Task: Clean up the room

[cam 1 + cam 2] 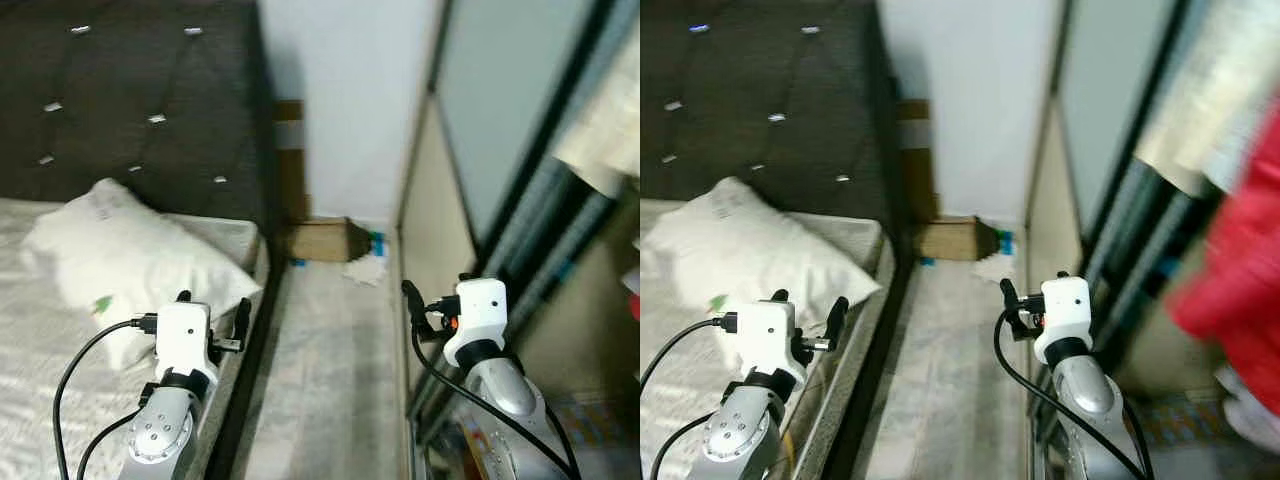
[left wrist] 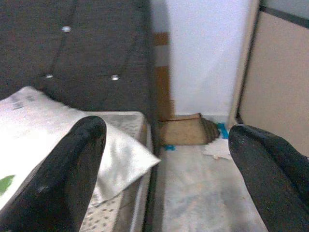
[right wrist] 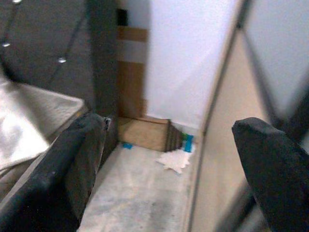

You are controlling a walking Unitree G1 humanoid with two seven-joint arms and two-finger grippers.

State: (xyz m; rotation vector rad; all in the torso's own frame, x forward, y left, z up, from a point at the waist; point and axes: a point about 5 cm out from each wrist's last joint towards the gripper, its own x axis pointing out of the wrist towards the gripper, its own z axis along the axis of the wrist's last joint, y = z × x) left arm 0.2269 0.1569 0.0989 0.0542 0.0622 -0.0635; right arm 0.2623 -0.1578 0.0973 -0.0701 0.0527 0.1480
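Left wrist view is looking along the left gripper point(image 2: 166, 179), whose two black fingers point(image 2: 72, 169) are standing wide apart with nothing between them. Right wrist view is showing the right gripper point(image 3: 169, 179) the same way, its fingers point(image 3: 270, 164) spread and holding nothing. From the head camera, the left gripper point(image 1: 212, 315) is hovering over the near edge of the bed point(image 1: 40, 360), just in front of a white pillow point(image 1: 120, 255) lying on the mattress. The right gripper point(image 1: 425, 300) is hanging in front of a sliding wardrobe door, to the right of the narrow strip of floor point(image 1: 320, 370) beside the bed.

Beyond both grippers, at the far end of that strip, a crumpled white paper point(image 3: 175, 159) is lying on the floor, well apart from either gripper. Just behind it a brown cardboard box point(image 1: 325, 240) is sitting against the white wall point(image 1: 350, 90), with a small blue item point(image 3: 187, 142) beside it. A dark tufted headboard point(image 1: 130, 90) is rising behind the pillow. In the right eye view, something red and blurred point(image 1: 1230, 270) is showing at the right edge; what it is cannot be told.
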